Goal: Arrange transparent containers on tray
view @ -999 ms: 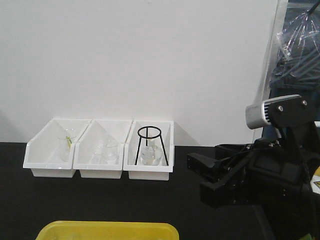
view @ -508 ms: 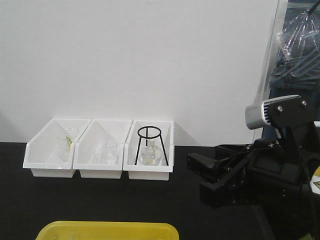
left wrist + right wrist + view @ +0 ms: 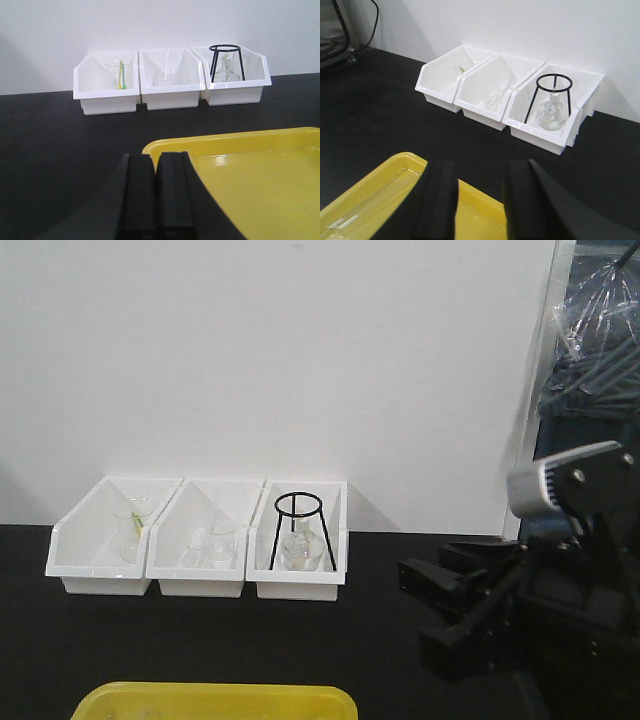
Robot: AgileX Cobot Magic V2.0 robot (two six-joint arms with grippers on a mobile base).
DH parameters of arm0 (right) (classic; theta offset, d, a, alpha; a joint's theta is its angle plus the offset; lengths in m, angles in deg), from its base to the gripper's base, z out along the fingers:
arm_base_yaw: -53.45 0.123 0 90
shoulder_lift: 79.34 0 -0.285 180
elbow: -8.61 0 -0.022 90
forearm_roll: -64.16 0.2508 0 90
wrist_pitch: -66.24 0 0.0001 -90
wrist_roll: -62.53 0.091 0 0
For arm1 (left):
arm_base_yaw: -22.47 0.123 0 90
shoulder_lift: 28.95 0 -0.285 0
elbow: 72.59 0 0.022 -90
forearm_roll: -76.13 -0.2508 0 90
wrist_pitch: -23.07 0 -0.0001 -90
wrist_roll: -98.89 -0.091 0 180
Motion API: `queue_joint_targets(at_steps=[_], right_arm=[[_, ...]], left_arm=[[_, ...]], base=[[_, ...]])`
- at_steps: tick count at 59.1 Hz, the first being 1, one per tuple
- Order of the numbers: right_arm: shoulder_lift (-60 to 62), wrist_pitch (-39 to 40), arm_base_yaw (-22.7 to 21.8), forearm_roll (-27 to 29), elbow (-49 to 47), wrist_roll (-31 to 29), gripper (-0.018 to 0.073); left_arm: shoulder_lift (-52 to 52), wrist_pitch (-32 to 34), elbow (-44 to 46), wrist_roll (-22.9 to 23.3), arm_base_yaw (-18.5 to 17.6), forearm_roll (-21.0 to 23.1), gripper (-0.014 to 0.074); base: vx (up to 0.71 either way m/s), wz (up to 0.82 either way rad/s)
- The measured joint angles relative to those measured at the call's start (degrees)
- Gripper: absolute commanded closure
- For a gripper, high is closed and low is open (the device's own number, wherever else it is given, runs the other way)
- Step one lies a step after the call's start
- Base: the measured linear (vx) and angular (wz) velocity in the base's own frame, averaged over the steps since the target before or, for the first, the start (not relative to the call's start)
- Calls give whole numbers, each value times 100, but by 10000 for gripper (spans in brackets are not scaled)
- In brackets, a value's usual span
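While the tray (image 3: 260,165) lies on the black counter (image 3: 200,640) with no glassware clearly on it, the job looks barely begun. Every container seen sits in three white bins (image 3: 200,540) behind the tray, against the wall: a beaker (image 3: 120,75) in the left bin, small vessels (image 3: 212,545) in the middle, a flask (image 3: 551,114) in the right. A black tripod (image 3: 549,97) stands over that flask and will likely hinder lifting it. Left end effector (image 3: 156,195) is clenched and empty beside the tray's near corner; right end effector (image 3: 480,195) hangs released over the tray.
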Motion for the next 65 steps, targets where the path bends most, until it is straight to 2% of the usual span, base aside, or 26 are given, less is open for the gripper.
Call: queue_joint_targets(at_steps=[5,10,24,33,40,46,65], right_arm=[[481,285,-82,-464,561,321,487],[1053,675,-492,-635,1341,532,575],[3110,879,-2193,-1162,3386,644,572],[4387,891,-2848,-1325,4443,644,572],[5221,891,-3102,-1325,5130,644,572],[5817,787,-3180,-1339,5352,646,572],[5983,497,-3180,-1343,5357,658,572]], left_arm=[[0,0,0,0,0,0,603],[0,0,0,0,0,0,603],[0,-4,0,0,0,0,603],[0,-4,0,3,0,0,603],[0,-4,0,3,0,0,603],[0,-4,0,3,0,0,603],[0,-4,0,3,0,0,603]], base=[[0,0],[0,0],[0,0],[0,0],[0,0],[0,0],[0,0]])
